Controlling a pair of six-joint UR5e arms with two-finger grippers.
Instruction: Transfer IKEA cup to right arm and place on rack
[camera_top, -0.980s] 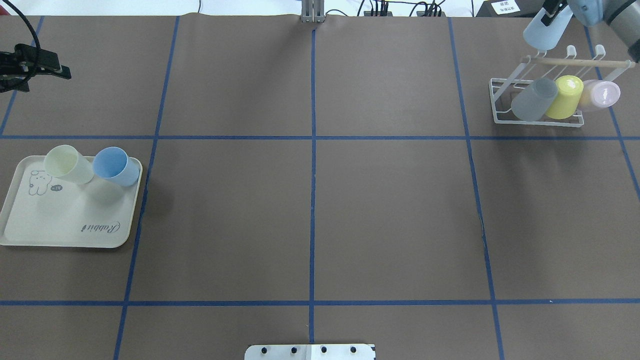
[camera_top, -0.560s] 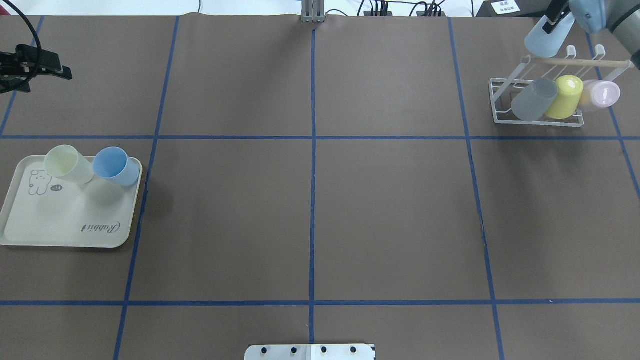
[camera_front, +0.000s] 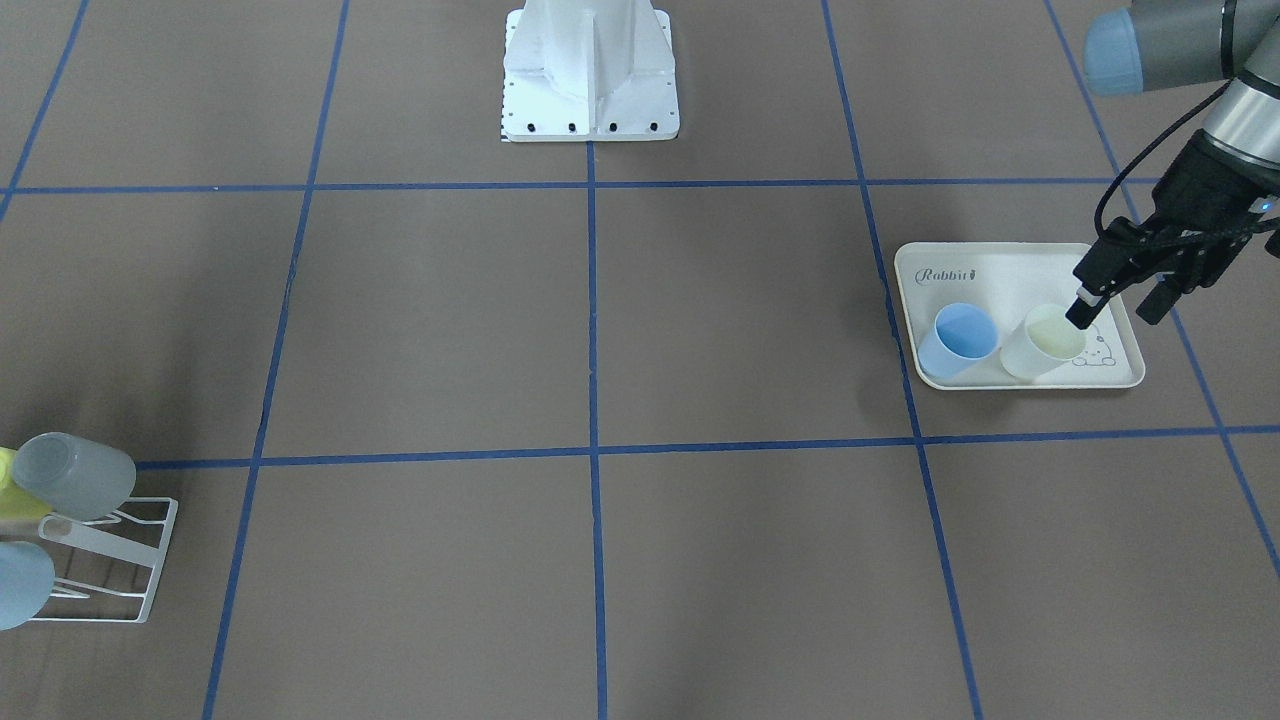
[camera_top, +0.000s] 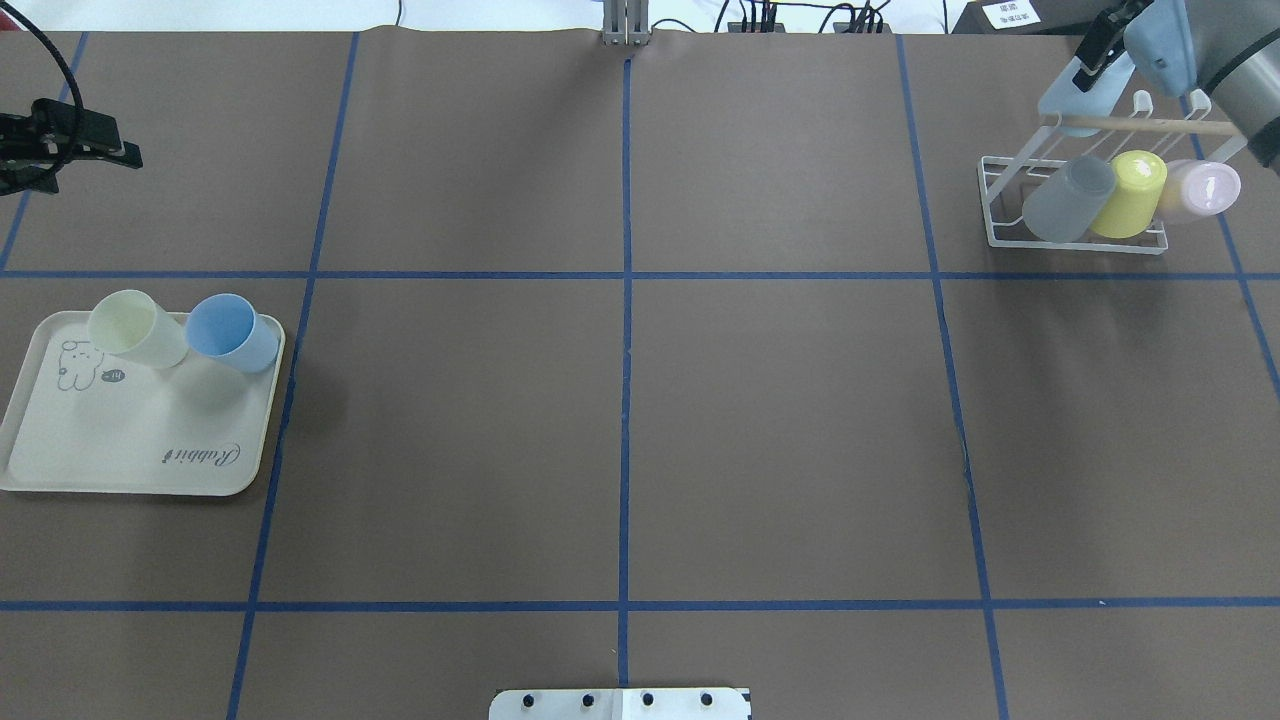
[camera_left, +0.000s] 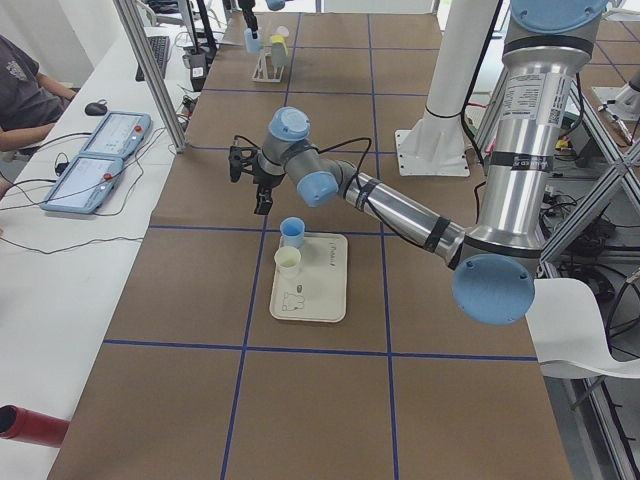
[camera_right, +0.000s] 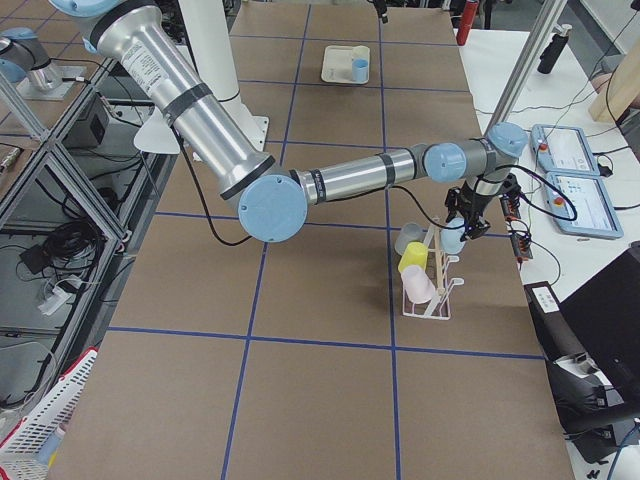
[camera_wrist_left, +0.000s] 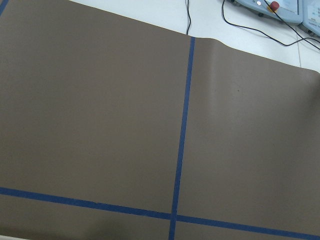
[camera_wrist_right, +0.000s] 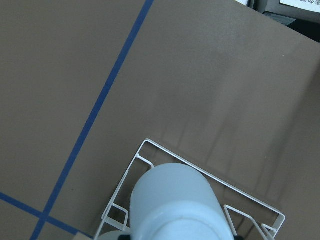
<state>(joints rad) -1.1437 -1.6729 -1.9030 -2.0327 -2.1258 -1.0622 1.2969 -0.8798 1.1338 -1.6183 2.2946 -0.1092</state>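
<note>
Right hand (camera_top: 1088, 68) pinching pale blue cup (camera_top: 1066, 100); cup tilted over rack (camera_top: 1003, 210) end, far right corner of desk (camera_top: 800, 400); 3 others on rack: grey cup (camera_top: 1068, 200), yellow cup (camera_top: 1128, 193), lilac cup (camera_top: 1202, 188); left hand (camera_front: 1118, 303) spread, empty, near desk's left edge.

Brown worktop (camera_top: 780, 430) gridded with blue tape lines (camera_top: 625, 300). Seen from overhead, a cream tray (camera_top: 120, 445) lies at nine o'clock, a white wire rack (camera_top: 1150, 125) at two o'clock.
</note>
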